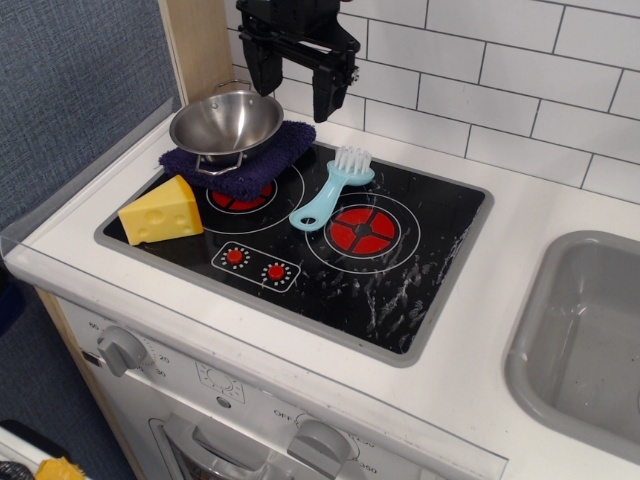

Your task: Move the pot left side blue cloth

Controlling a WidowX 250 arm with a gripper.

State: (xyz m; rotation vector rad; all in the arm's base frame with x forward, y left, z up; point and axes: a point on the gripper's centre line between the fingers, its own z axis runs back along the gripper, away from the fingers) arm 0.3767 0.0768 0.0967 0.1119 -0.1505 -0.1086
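black robot arm above the open gripper (296, 88) cut off by the top edge, grey sink basin (585, 340) cropped at right, fuzzy navy cloth (250, 165) partly hidden under the shiny steel pot (226, 122)

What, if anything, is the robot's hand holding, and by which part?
Nothing. The hand is open and raised above the pot, which rests on the blue cloth.

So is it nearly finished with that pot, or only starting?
It looks nearly finished. Done: the pot sits on the left part of the blue cloth. In hand: nothing; the gripper is open and empty, above and behind the cloth, clear of the pot. Left: probably only moving the arm away. The cheese and brush lie apart from the pot.
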